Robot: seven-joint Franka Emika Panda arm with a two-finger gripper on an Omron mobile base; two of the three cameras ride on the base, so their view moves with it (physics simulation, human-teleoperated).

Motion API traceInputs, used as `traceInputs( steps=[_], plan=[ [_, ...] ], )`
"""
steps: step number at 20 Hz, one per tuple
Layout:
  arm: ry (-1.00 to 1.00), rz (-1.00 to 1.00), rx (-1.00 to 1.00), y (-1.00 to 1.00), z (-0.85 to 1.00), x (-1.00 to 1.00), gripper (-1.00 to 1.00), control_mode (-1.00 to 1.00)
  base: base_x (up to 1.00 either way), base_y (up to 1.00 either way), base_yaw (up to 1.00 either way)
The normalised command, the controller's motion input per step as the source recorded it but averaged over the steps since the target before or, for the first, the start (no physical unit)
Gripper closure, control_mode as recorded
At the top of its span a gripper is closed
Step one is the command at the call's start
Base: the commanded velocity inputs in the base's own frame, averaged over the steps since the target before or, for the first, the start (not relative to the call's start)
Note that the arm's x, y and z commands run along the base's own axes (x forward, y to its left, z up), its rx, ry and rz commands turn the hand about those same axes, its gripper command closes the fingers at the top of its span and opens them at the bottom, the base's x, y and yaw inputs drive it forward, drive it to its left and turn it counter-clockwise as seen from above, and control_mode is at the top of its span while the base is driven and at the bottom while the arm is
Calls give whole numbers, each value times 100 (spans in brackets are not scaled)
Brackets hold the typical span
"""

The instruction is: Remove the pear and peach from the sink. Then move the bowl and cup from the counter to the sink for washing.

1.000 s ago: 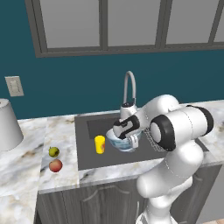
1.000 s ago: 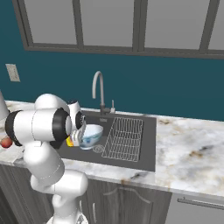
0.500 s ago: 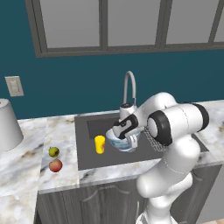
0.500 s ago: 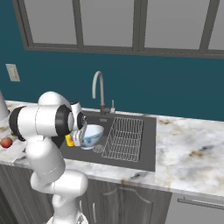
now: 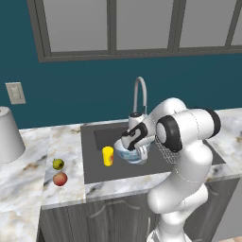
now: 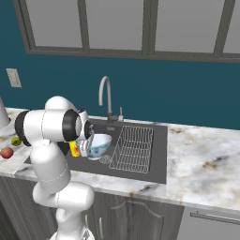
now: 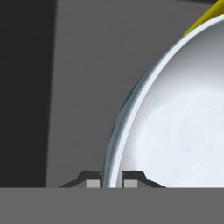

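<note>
Pale bluish bowl [image 7: 175, 113] hangs over the sink [image 5: 94, 163], its rim pinched between the nearly closed gripper [image 7: 110, 178] jaws

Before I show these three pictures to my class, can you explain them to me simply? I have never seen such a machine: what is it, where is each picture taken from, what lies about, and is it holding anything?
The machine is a white robot arm in a simulated kitchen. Two pictures come from cameras behind it, left and right; the third looks along its hand. Its gripper is shut on the rim of the pale bowl, which the hand view shows pinched between two small fingertips. The bowl is over the dark sink, beside the yellow cup already inside. A wire rack fills the sink's other side, under a curved faucet. On the marble counter lie the yellow-green pear and the reddish peach, close together.
</note>
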Motion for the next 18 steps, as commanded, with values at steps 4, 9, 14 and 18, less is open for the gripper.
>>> traceInputs(
  steps=[4,9,14,18],
  plan=[
    [-3,0,0,0,-10,9,100,-100,0,0,0],
    [-2,0,0,0,-11,8,100,-100,0,0,0],
    [-1,0,0,0,-12,7,100,-100,0,0,0],
    [0,0,0,0,-10,5,100,-100,0,0,0]
  ],
)
